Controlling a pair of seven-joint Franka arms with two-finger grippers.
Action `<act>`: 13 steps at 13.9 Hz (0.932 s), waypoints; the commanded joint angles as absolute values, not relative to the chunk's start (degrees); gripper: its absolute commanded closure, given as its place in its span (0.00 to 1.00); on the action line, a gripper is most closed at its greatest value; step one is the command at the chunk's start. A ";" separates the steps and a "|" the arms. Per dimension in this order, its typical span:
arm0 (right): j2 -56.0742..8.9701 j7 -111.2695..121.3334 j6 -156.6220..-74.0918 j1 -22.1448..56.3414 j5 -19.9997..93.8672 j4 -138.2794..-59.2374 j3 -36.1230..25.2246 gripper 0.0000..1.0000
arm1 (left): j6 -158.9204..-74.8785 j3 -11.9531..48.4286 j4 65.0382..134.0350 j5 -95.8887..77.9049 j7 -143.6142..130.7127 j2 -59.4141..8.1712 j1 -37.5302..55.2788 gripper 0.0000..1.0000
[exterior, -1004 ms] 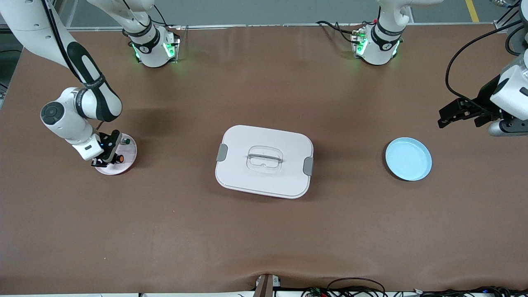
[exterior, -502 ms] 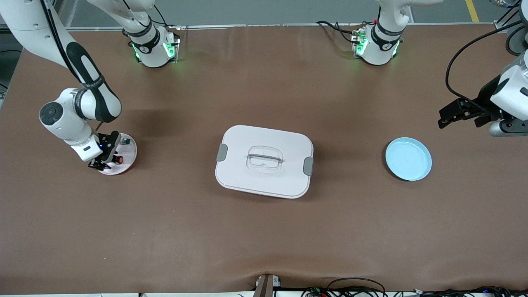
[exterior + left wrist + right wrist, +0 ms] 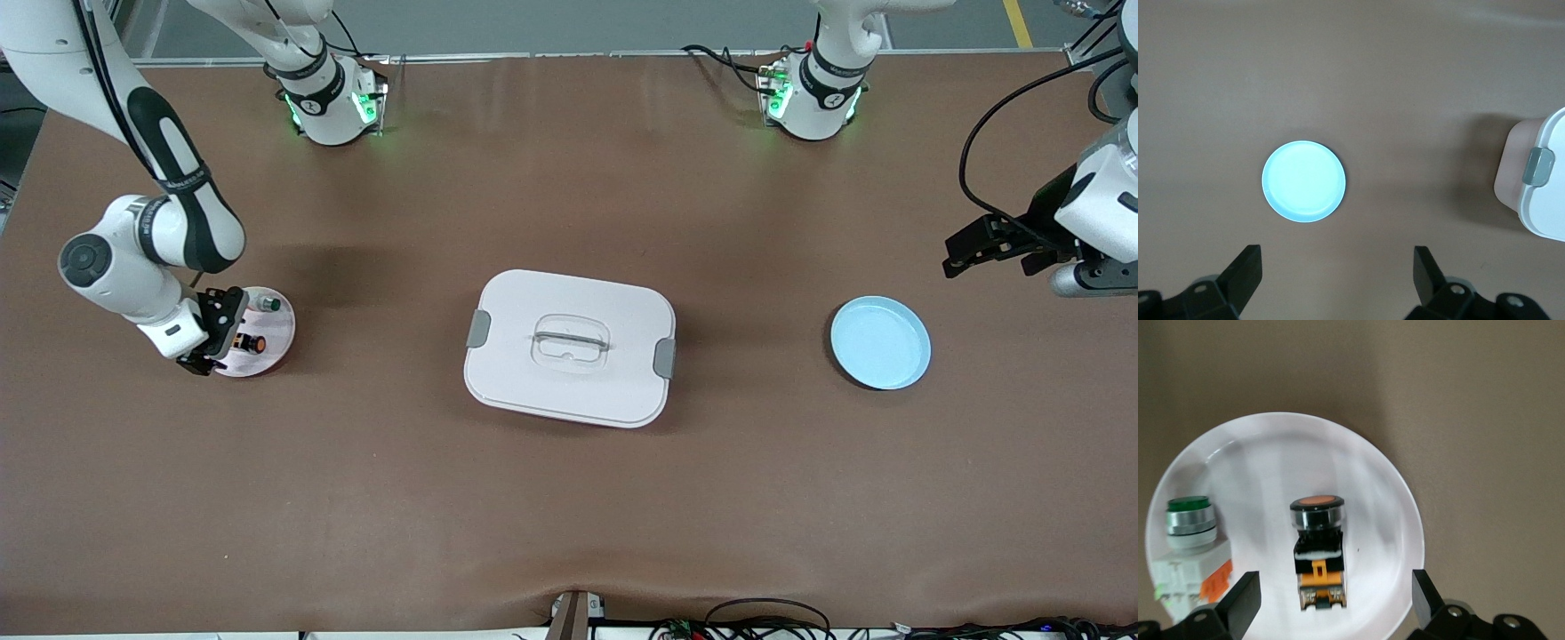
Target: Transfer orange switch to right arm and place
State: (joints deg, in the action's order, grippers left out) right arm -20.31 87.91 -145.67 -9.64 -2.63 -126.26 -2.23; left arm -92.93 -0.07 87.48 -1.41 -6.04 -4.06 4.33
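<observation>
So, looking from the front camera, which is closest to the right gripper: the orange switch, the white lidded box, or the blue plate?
From the right gripper, open over the pink plate's edge:
1. Orange switch, on that plate.
2. White lidded box, mid-table.
3. Blue plate, toward the left arm's end.

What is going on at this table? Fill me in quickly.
The small black push-button switch with the orange cap lies on the round white plate at the right arm's end of the table, beside a green-capped button. The right hand hangs open just above it, holding nothing. The left hand waits open over bare table near the empty light blue plate. A closed white lidded box sits mid-table between the two plates.
</observation>
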 commanded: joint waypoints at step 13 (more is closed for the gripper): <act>-2.20 45.30 -109.72 -8.62 -2.90 -117.53 -0.88 0.00 | -91.49 -0.18 85.78 -1.05 -5.71 -4.75 4.57 0.00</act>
